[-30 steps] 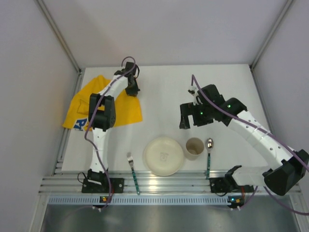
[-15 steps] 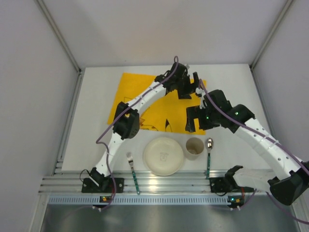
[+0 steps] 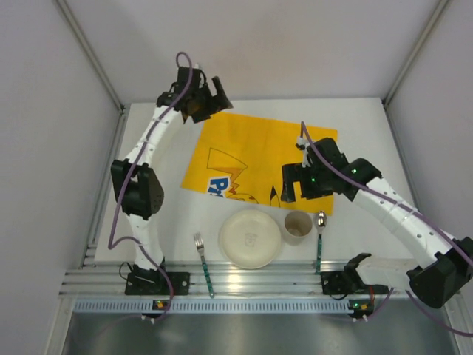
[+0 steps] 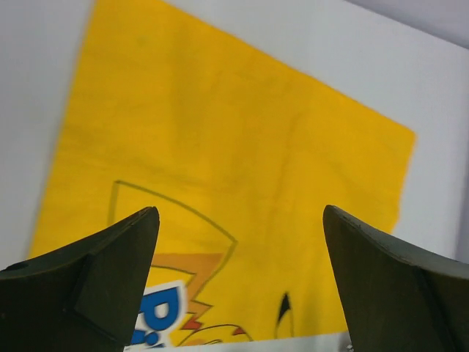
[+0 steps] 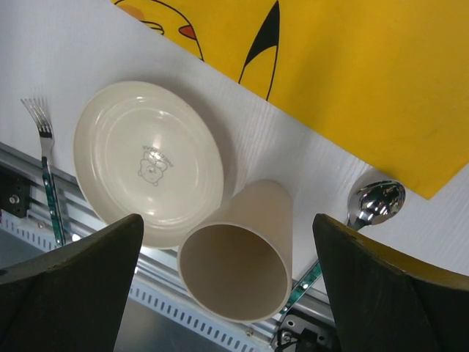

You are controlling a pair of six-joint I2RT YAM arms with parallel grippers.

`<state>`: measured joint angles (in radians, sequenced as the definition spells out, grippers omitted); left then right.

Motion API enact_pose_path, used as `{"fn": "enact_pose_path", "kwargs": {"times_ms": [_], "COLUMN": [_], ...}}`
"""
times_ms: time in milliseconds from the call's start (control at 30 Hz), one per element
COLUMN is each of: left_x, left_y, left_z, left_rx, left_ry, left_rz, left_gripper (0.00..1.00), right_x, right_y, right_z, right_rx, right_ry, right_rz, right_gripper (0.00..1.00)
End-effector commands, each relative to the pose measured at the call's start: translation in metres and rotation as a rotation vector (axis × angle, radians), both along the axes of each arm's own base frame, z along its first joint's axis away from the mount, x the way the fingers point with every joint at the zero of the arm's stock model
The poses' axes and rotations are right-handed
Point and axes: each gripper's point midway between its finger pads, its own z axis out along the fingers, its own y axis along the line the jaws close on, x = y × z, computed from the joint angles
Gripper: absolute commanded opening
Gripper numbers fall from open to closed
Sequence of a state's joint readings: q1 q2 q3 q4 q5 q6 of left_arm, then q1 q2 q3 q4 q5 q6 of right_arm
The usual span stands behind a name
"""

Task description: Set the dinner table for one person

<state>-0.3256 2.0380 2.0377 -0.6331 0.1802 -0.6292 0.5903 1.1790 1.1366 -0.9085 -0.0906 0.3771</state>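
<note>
White dinner table (image 3: pixel 355 122): fills the centre of the top view; ribbed rail (image 3: pixel 244 279) at the bottom.
Yellow placemat (image 3: pixel 259 148): lies flat, upper centre.
Plate (image 3: pixel 250 238), cup (image 3: pixel 298 226): lower centre, side by side; we see fork (image 3: pixel 201 259) left, spoon (image 3: pixel 320 225) right.
Left gripper (image 3: pixel 209 103): jaws spread, empty, upper left.
Right gripper (image 3: pixel 297 191): jaws spread, empty, above the cup.

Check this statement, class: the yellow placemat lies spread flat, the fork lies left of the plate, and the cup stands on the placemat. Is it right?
No. The cup stands on the bare white table beside the plate, just off the yellow placemat, as the right wrist view shows. The placemat is spread flat and the fork lies left of the plate.
</note>
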Motion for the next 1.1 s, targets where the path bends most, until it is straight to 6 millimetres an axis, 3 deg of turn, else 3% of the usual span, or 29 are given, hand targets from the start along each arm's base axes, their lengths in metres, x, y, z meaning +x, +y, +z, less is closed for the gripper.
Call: {"fn": "enact_pose_path", "kwargs": {"times_ms": [0, 33, 133, 267, 333, 467, 600, 733, 867, 1000, 1067], "left_x": [-0.026, -0.027, -0.037, -0.055, -0.060, -0.082, -0.102, -0.122, -0.144, -0.148, -0.144], "left_y": [0.063, 0.075, 0.085, 0.087, 0.086, 0.091, 0.103, 0.110, 0.115, 0.117, 0.116], "left_z": [-0.083, -0.095, -0.133, -0.173, -0.181, -0.208, -0.212, -0.213, -0.211, -0.199, -0.191], "left_rx": [0.310, 0.358, 0.420, 0.423, 0.413, 0.422, 0.449, 0.452, 0.445, 0.437, 0.432], "left_ry": [0.175, 0.197, 0.285, 0.372, 0.384, 0.452, 0.477, 0.496, 0.505, 0.493, 0.478], "left_rz": [0.033, 0.060, 0.043, 0.026, 0.024, 0.024, 0.056, 0.079, 0.094, 0.107, 0.114], "left_gripper": [0.98, 0.98, 0.99, 0.98, 0.99, 0.98, 0.98, 0.97, 0.97, 0.97, 0.97], "right_x": [0.005, 0.006, 0.005, 0.001, -0.004, -0.019, -0.038, -0.055, -0.054, -0.045, -0.044], "right_y": [0.001, -0.001, -0.008, -0.020, -0.032, -0.049, -0.058, -0.063, -0.067, -0.062, -0.061], "right_z": [0.007, 0.012, 0.028, 0.053, 0.059, 0.053, 0.030, -0.007, -0.020, -0.031, -0.040], "right_rx": [0.036, 0.033, 0.018, -0.011, -0.052, -0.118, -0.152, -0.197, -0.234, -0.234, -0.236], "right_ry": [-0.031, -0.040, -0.060, -0.092, -0.091, -0.026, 0.060, 0.160, 0.174, 0.162, 0.172], "right_rz": [-0.030, -0.035, -0.049, -0.076, -0.100, -0.138, -0.153, -0.150, -0.150, -0.145, -0.135], "right_gripper": [1.00, 1.00, 1.00, 1.00, 1.00, 1.00, 1.00, 1.00, 1.00, 1.00, 0.91]}}
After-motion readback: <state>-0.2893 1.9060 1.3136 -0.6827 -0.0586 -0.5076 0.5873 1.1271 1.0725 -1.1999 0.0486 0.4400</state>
